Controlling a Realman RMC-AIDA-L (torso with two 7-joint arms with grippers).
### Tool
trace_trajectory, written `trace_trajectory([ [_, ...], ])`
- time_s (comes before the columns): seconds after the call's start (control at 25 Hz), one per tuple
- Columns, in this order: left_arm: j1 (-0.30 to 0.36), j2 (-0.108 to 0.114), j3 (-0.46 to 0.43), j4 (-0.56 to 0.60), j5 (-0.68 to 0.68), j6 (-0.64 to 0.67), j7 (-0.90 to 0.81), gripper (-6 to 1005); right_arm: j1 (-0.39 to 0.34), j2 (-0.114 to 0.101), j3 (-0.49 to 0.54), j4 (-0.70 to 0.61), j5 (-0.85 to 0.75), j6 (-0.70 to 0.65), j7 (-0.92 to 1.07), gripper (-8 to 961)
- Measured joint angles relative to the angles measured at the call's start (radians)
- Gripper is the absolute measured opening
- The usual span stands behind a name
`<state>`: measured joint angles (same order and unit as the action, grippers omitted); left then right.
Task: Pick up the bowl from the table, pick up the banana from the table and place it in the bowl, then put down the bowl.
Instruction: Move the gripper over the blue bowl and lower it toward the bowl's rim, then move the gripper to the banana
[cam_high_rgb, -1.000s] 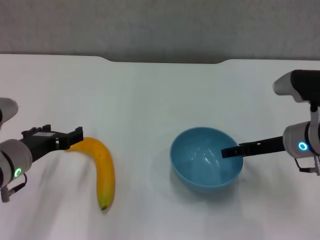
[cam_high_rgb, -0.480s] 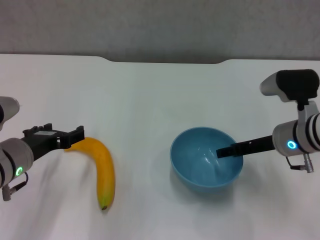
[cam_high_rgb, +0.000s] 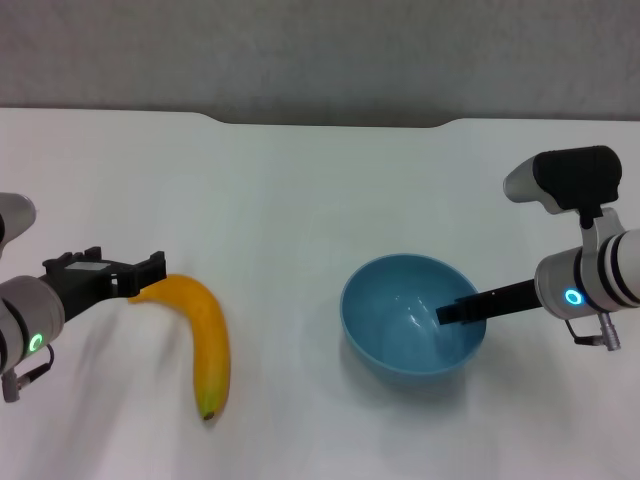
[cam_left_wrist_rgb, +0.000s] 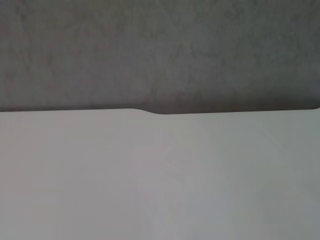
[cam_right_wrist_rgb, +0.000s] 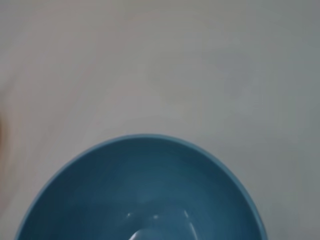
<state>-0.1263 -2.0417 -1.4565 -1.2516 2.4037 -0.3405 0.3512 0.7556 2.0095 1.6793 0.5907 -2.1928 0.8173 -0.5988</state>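
Observation:
The light-blue bowl (cam_high_rgb: 400, 325) stands upright on the white table (cam_high_rgb: 300, 190), right of centre. My right gripper (cam_high_rgb: 452, 313) reaches over the bowl's right rim, with its dark tip inside the bowl. The right wrist view shows the bowl's inside (cam_right_wrist_rgb: 145, 195) from close above. The yellow banana (cam_high_rgb: 207, 340) lies on the table at the left, its stem end toward my left gripper (cam_high_rgb: 150, 276), which hovers well above the table. The left wrist view shows only bare table (cam_left_wrist_rgb: 160, 180) and grey wall.
The table's notched far edge (cam_high_rgb: 330, 124) meets the grey wall at the back. Bare tabletop lies between the banana and the bowl and behind both.
My right arm has swung left toward the bowl, and its tip stays inside the right rim. The bowl, the banana and my left gripper have not visibly moved.

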Motion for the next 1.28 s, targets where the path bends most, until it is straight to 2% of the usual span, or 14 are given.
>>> trace_trajectory([
  [0.72,-0.007,0.0,0.006,0.023,0.0,0.01,0.0,803,-0.012,-0.002,-0.027,0.013,-0.008,-0.03,-0.011,44],
  [0.92,0.005,0.001,0.005,0.004,-0.001,0.0,0.0,801,-0.056,-0.002,-0.027,0.087,-0.009,-0.035,-0.008,28],
  [1.08,0.013,0.003,0.009,-0.047,-0.023,-0.032,-0.001,798,-0.146,-0.003,-0.024,0.231,-0.009,-0.038,-0.005,28],
  [1.12,0.014,0.003,0.011,-0.064,-0.032,-0.048,-0.001,798,-0.195,-0.004,-0.025,0.304,-0.01,-0.049,-0.005,28],
  [1.28,0.011,0.001,0.018,-0.085,-0.051,-0.092,-0.005,795,-0.246,-0.003,-0.026,0.382,-0.011,-0.063,-0.004,29],
])
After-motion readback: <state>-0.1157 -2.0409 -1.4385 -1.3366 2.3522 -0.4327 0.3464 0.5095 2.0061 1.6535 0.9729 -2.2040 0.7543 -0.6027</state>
